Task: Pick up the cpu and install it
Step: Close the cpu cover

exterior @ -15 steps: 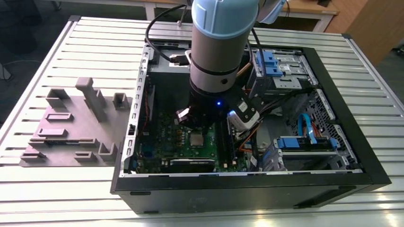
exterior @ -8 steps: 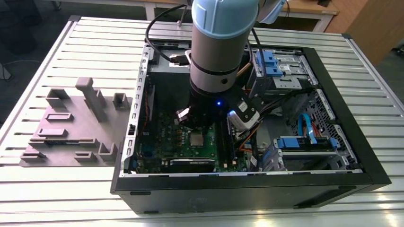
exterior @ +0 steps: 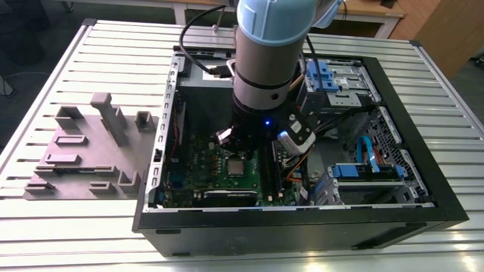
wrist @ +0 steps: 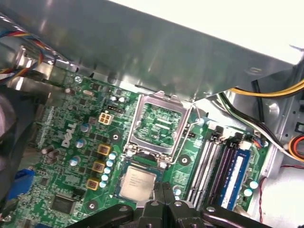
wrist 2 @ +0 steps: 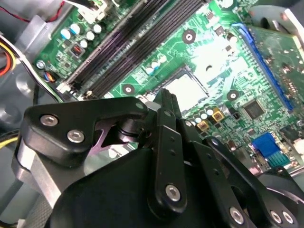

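Note:
The cpu (wrist: 137,183), a small square chip with a pale silver top, lies flat in the motherboard socket, apart from my gripper; the exterior view has the cpu (exterior: 237,166) just below the arm's wrist. The hinged metal socket frame (wrist: 159,124) stands swung open beside it. My gripper (wrist: 164,188) hovers just over the chip's edge with its two black fingers pressed together and nothing between them. In the second wrist view the gripper (wrist 2: 164,96) points down at the bright socket area (wrist 2: 188,90).
The green motherboard (exterior: 198,170) lies inside an open black computer case (exterior: 423,187) on a slatted metal table. Black memory slots (wrist: 209,164), yellow and coloured cables (wrist: 266,90) and a grey metal case wall (wrist: 156,47) crowd the socket. A grey fixture block (exterior: 83,153) sits at the exterior view's left.

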Available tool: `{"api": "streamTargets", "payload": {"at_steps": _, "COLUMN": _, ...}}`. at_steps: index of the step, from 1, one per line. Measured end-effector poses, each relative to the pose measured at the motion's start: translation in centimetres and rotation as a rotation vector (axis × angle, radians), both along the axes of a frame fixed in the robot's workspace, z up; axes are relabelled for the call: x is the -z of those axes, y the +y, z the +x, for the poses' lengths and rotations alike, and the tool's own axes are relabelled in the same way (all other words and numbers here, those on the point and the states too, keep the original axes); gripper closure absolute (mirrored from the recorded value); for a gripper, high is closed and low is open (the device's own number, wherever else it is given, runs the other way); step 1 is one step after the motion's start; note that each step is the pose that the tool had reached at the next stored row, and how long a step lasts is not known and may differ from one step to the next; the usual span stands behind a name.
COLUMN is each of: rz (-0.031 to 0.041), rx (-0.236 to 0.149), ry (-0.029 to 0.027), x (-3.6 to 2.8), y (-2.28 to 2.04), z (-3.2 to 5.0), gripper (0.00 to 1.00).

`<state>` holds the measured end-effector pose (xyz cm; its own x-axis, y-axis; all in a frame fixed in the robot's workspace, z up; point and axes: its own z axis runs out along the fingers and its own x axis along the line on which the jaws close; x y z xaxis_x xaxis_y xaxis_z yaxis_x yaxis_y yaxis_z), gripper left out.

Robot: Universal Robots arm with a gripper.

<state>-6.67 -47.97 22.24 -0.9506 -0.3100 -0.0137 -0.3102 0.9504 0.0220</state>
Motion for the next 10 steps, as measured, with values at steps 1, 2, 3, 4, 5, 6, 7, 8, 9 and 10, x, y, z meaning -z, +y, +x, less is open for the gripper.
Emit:
{"api": "streamTargets", "payload": {"at_steps": 1, "rz": 0.0000, "rx": 0.000, "ry": 0.0000, "x": 0.01, "y": 0.05, "z": 0.13, "gripper": 0.90}}
{"api": "streamTargets", "payload": {"at_steps": 2, "rz": 0.0000, "rx": 0.000, "ry": 0.0000, "x": 0.02, "y": 0.11, "z": 0.28, "gripper": 0.90}}
{"api": "streamTargets", "payload": {"at_steps": 3, "rz": 0.0000, "rx": 0.000, "ry": 0.0000, "x": 0.04, "y": 0.17, "z": 0.44, "gripper": 0.90}}
{"api": "streamTargets", "payload": {"at_steps": 4, "rz": 0.0000, "rx": 0.000, "ry": -0.0001, "x": 0.05, "y": 0.23, "z": 0.61, "gripper": 0.90}}
{"api": "streamTargets", "payload": {"at_steps": 5, "rz": 0.0000, "rx": 0.000, "ry": -0.0001, "x": 0.07, "y": 0.32, "z": 0.80, "gripper": 0.90}}
{"api": "streamTargets", "payload": {"at_steps": 6, "rz": 0.0000, "rx": 0.000, "ry": 0.0000, "x": 0.09, "y": 0.40, "z": 1.00, "gripper": 0.90}}
{"api": "streamTargets", "payload": {"at_steps": 7, "rz": 0.0000, "rx": 0.000, "ry": 0.0000, "x": 0.11, "y": 0.48, "z": 1.22, "gripper": 0.90}}
{"api": "streamTargets", "payload": {"at_steps": 8, "rz": 0.0001, "rx": 0.000, "ry": 0.0000, "x": 0.14, "y": 0.57, "z": 1.44, "gripper": 0.90}}
{"api": "streamTargets", "payload": {"at_steps": 9, "rz": 0.0000, "rx": 0.000, "ry": 0.0000, "x": 0.16, "y": 0.66, "z": 1.63, "gripper": 0.90}}
{"api": "streamTargets", "payload": {"at_steps": 10, "rz": 0.0000, "rx": 0.000, "ry": 0.0000, "x": 0.19, "y": 0.76, "z": 1.78, "gripper": 0.90}}
